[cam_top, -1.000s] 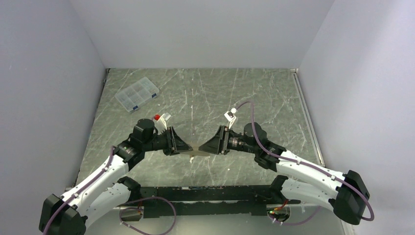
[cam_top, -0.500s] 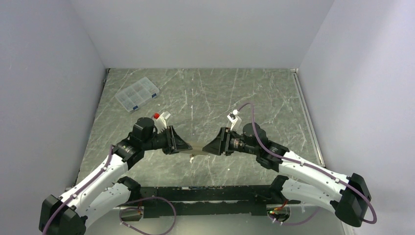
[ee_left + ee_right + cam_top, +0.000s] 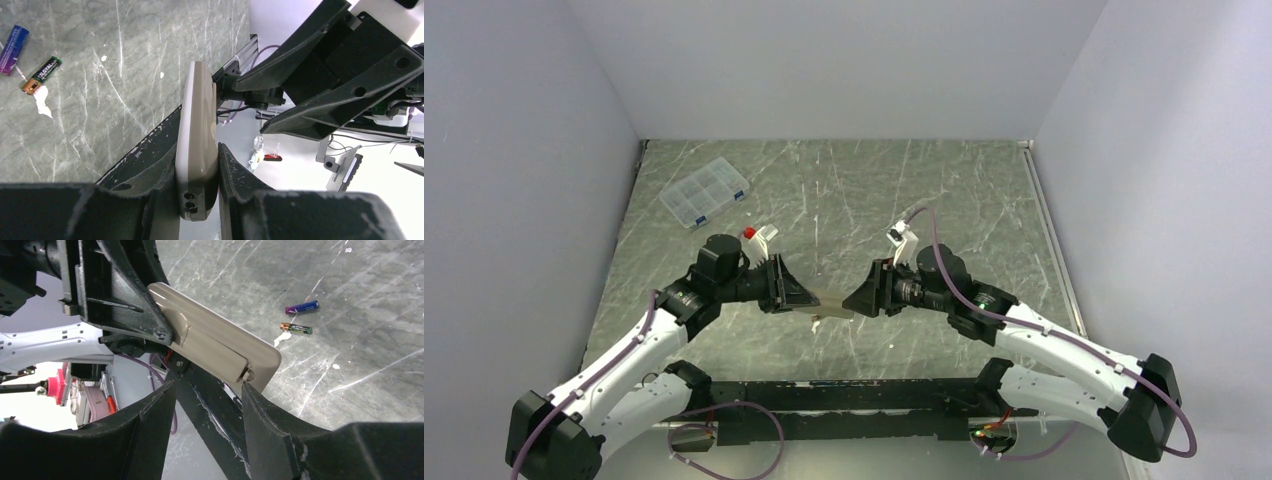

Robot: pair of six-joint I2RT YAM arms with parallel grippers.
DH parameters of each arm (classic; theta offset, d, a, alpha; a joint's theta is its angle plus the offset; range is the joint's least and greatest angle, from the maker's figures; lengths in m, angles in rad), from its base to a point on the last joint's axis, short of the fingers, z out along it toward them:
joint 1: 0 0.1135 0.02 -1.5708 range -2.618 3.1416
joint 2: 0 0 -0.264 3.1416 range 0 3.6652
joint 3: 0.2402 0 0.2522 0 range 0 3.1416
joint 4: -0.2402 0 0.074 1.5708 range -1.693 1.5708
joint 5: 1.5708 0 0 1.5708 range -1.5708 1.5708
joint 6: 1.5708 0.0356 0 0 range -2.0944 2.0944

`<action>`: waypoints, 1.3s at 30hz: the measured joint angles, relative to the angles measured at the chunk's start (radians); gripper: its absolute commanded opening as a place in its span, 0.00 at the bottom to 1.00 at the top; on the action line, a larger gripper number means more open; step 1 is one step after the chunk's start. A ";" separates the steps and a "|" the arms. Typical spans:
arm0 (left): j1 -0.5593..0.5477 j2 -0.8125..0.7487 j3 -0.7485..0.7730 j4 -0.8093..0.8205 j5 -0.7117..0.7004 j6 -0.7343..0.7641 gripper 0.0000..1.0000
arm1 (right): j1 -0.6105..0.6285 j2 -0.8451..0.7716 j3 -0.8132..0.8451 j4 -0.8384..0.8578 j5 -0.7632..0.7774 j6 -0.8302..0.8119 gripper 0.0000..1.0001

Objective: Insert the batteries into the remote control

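My left gripper (image 3: 197,165) is shut on the remote control (image 3: 197,125) and holds it on edge above the table near the front rail. In the right wrist view the remote's (image 3: 215,342) plain beige back faces me, with its cover panel on and a small latch (image 3: 246,374) at the near end. My right gripper (image 3: 207,390) is open, its right fingertip (image 3: 248,390) at that latch. Two batteries lie on the table beyond: a blue-purple one (image 3: 302,306) and a dark green one (image 3: 296,328). They also show in the left wrist view, blue-purple (image 3: 12,43) and green (image 3: 41,75). In the top view both grippers meet at the remote (image 3: 829,299).
A clear compartmented box (image 3: 705,192) sits at the back left of the marble table. A white scrap (image 3: 42,100) lies by the green battery. The black front rail (image 3: 844,395) runs just below the grippers. Grey walls close in three sides.
Both arms have shifted slightly. The left gripper still holds the remote, and the right gripper stays open at its free end.
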 measured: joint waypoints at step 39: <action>0.000 0.004 0.002 0.021 0.042 0.000 0.00 | 0.019 0.052 -0.035 0.076 0.005 0.090 0.53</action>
